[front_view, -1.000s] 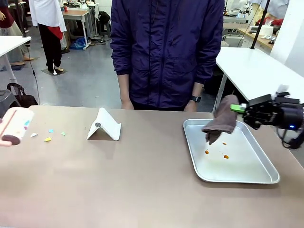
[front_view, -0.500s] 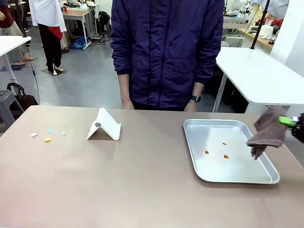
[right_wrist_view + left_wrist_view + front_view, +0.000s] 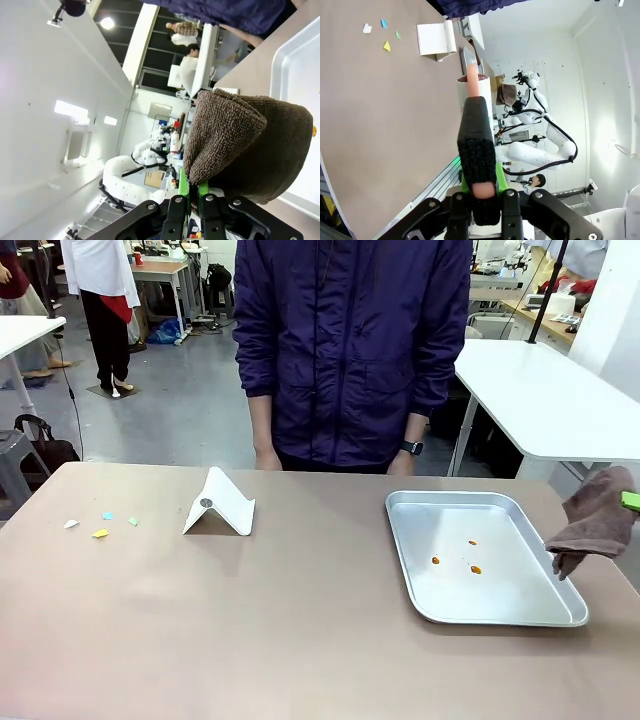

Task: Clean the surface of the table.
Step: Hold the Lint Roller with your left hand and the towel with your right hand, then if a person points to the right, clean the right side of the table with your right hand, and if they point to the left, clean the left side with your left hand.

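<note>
The bench [image 3: 300,640] has a smooth, matt brownish-tan top. The tray [image 3: 510,590] is shiny bare metal. The cloth [image 3: 598,518] is rough brown terry. The folded card [image 3: 222,508] looks matt white. The roller [image 3: 474,85] has a pink handle that looks like smooth plastic.

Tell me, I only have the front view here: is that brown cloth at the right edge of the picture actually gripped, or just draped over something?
Observer: Gripped. In the right wrist view, the right gripper has its jaws shut on a fold of the brown cloth.
Operator: And what is the left arm carrying?
Observer: The left wrist view shows the left gripper with its jaws shut on a pink handle that has a white cylinder at its far end.
</note>
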Available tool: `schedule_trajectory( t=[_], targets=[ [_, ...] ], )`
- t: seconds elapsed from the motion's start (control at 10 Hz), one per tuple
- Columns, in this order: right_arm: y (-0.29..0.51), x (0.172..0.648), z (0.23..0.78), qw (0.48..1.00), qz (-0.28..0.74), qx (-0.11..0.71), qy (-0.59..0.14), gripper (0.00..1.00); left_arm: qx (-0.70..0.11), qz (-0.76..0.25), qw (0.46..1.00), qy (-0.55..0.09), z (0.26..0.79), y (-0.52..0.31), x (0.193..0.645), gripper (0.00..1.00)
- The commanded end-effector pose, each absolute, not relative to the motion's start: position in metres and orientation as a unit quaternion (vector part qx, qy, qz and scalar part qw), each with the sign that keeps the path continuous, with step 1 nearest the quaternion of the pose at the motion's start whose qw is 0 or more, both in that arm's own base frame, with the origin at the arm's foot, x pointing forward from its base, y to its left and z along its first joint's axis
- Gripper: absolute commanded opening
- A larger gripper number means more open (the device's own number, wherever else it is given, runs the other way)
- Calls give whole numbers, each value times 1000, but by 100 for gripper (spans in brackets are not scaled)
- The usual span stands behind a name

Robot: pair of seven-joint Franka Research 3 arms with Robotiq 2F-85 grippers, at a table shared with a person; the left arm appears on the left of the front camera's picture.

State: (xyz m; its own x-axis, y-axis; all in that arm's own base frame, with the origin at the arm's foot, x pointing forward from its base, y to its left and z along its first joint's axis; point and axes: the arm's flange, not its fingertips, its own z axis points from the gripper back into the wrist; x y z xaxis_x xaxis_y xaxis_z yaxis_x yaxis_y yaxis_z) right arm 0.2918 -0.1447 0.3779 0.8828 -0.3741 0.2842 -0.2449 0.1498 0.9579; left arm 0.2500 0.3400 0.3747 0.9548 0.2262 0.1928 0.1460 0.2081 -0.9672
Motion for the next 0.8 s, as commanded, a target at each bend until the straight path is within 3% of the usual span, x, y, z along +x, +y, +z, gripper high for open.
schedule_trajectory(
  t=[0.0, 0.7],
  targets=[
    [-140, 296, 380, 720, -48, 653, -232, 0, -636, 25, 756, -151, 379, 341, 244, 6],
    [-140, 296, 380, 720, -48, 653, -232, 0, -636, 25, 756, -151, 379, 341, 244, 6]
  ],
)
